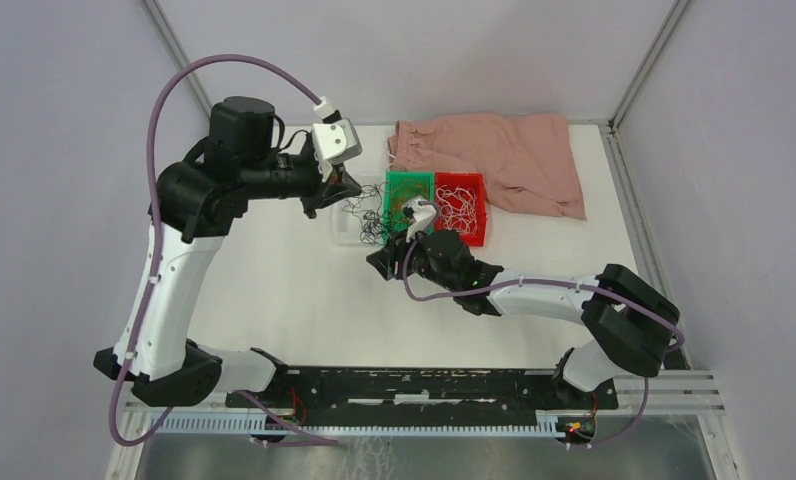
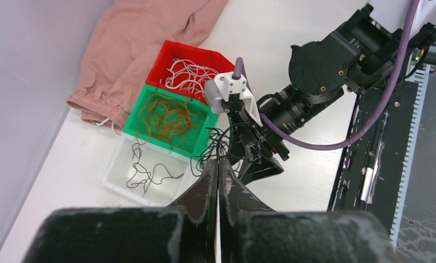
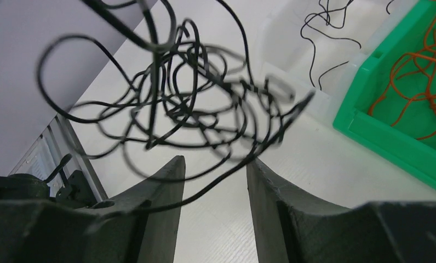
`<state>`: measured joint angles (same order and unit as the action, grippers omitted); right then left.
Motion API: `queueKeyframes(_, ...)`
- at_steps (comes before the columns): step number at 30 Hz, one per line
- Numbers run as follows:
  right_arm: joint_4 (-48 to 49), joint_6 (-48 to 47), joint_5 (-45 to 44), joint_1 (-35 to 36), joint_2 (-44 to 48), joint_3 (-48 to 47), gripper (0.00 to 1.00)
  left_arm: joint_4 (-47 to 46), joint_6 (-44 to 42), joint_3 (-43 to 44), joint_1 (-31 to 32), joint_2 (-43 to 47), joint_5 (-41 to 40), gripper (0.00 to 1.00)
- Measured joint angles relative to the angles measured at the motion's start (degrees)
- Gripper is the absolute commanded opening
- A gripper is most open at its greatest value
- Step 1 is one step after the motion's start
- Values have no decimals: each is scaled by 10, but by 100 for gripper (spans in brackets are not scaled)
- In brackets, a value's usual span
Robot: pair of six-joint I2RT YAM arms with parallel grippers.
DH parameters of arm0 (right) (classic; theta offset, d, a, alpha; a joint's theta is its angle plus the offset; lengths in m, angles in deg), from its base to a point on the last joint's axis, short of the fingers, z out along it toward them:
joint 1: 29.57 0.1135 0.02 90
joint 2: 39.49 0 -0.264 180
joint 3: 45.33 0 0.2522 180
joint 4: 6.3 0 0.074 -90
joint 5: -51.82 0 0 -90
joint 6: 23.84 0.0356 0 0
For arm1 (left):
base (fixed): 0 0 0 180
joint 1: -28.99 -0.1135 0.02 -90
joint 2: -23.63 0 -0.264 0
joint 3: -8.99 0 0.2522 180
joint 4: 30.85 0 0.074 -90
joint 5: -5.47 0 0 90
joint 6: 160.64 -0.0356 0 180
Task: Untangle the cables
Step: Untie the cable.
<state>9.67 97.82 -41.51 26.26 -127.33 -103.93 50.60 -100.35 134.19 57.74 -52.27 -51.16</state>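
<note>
- The left gripper point(image 1: 336, 188) is seen at the upper left of centre in the top view. Its fingers are pressed fully together, and a strand of the black cables point(image 1: 371, 215) is pinched at their tips.
- A clear bin point(image 1: 336, 232) rests on the white desk point(image 1: 294, 300) just below that gripper. A few loose black strands point(image 2: 150, 175) lie inside it.
- The tangle of black cables is held up off the desk between the two grippers. In the right wrist view it fills the upper middle of the frame as a knot of loose loops.
- The right gripper point(image 1: 379, 262) is placed just below the tangle, near the centre of the top view. Its fingers are parted about halfway. One black strand crosses the gap between them, and nothing is clamped.
- A green bin point(image 1: 392, 185) touches the clear bin's right side. Orange-brown cables point(image 2: 166, 118) are piled in it.
- A red bin point(image 1: 481, 210) stands against the green one and holds white cables point(image 1: 457, 208).
- A pink cloth point(image 1: 504, 160) is spread at the upper right, behind both bins.
</note>
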Motion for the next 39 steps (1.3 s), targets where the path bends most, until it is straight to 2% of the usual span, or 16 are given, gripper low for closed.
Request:
queueKeyframes(5, 30, 7, -19, 0, 0, 14, 53, 0, 3, 40, 0, -1, -1, 3)
queueKeyframes(9, 26, 15, -28, 0, 24, 51, 62, -1, 3, 50, 0, 6, -5, 3)
queueKeyframes(12, -9, 15, -31, 1, 88, 80, 67, -3, 2, 33, 0, 20, -12, 3)
queueKeyframes(17, -66, 5, -25, 0, 227, 90, 71, -3, -4, 3, 0, 35, -19, 3)
queueKeyframes(21, -93, -14, 3, 0, 284, 84, 73, -5, -5, 0, 0, 35, -19, 3)
queueKeyframes(31, -145, -85, 87, 0, 237, 4, 72, -5, -12, 0, 0, 39, -15, 3)
queueKeyframes(39, -165, -144, 80, 0, 174, -66, 67, -5, -17, 0, 0, 41, -2, 3)
